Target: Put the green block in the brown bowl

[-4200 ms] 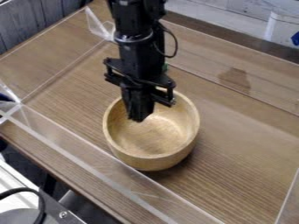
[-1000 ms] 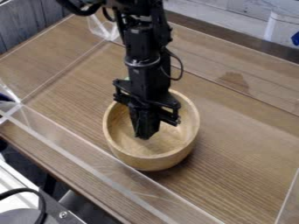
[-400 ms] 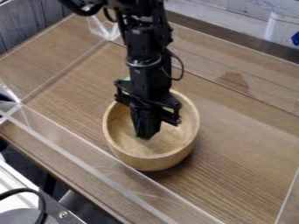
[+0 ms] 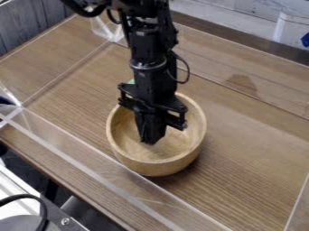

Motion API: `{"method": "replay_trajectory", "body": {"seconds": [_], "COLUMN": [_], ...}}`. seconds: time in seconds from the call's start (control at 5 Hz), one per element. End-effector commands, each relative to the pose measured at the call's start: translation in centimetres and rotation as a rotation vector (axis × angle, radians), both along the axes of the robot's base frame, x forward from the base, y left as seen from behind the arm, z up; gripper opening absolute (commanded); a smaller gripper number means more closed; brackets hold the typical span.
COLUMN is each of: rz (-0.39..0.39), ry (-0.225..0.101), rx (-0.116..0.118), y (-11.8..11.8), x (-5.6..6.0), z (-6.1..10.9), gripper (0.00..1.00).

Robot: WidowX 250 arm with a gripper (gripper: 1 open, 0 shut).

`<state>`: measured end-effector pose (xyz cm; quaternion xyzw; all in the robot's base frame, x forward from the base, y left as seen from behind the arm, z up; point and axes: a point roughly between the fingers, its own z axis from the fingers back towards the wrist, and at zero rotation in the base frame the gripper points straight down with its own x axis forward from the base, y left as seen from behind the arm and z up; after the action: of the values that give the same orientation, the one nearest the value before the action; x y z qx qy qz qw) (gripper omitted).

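Note:
The brown bowl (image 4: 125,143) sits on the wooden table near its front edge, round and light tan with thick walls. My black gripper (image 4: 150,140) points almost straight down into the bowl, its tips low inside, close to the bottom. The fingers look pressed together, and I see nothing green between them. The green block is mostly hidden; a bit of it shows just behind the gripper's left side, beyond the bowl's back rim.
Clear plastic walls (image 4: 72,149) fence the wooden table (image 4: 254,135) on the front and left. A dark stain (image 4: 245,83) marks the wood at the right. A white object (image 4: 291,29) stands at the back right. Cables (image 4: 18,203) lie below the front left corner.
Since the earliest frame the gripper has sunk from above the bowl's rim down into the bowl. Over the last second nothing has moved.

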<state>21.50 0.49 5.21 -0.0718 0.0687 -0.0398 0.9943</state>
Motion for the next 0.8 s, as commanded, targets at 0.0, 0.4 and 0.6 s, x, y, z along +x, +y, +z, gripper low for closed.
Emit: {"method": "replay_trajectory", "body": {"seconds": [0.0,0.4,0.6], "rz": [0.008,0.012,0.013], "ry": [-0.042,-0.038,-0.036], "rx": [0.002,-0.002,-0.004], "y": [0.30,0.39,0.43], "x": [1.06,1.14,1.16], "z": [0.84,0.85,0.89], "gripper": [0.00,0.00,0.00]}}
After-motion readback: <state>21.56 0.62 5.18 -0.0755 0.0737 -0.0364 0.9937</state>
